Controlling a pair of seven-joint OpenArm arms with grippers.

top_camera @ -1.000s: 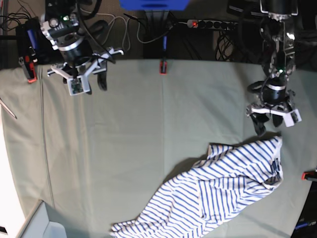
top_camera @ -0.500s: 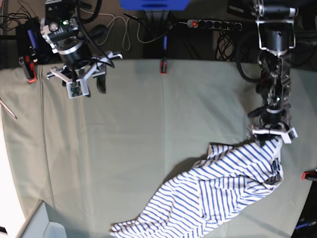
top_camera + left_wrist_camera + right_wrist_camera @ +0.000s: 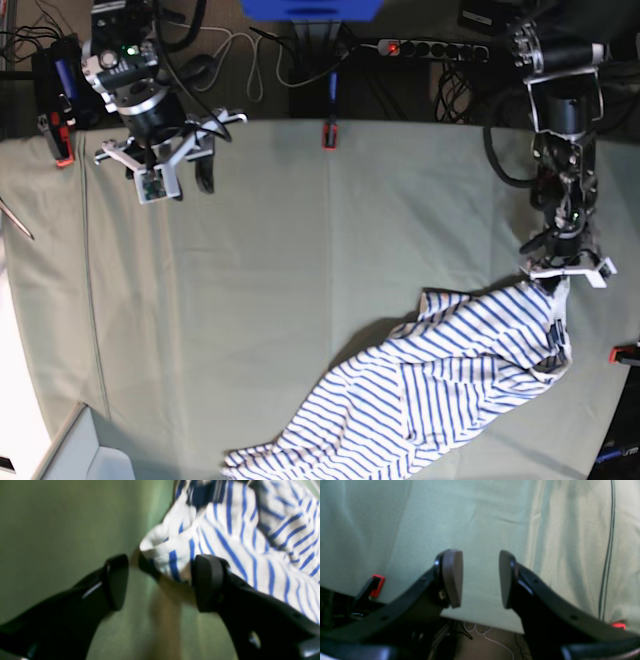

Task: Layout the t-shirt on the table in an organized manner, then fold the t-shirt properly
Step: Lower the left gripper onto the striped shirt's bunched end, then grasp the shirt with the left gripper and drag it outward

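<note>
Left fingers (image 3: 160,582) parted wide, straddling t-shirt (image 3: 225,530) corner, one pad (image 3: 207,580) touching fabric, nothing clamped. Right fingers (image 3: 480,578) spread apart, empty, hovering over bare surface (image 3: 300,260) near red clamp (image 3: 377,582) at far edge. T-shirt (image 3: 440,390) lies crumpled, well apart from right fingers (image 3: 175,165).

Left claw (image 3: 160,582) and right claw (image 3: 480,578), jaws apart.
</note>
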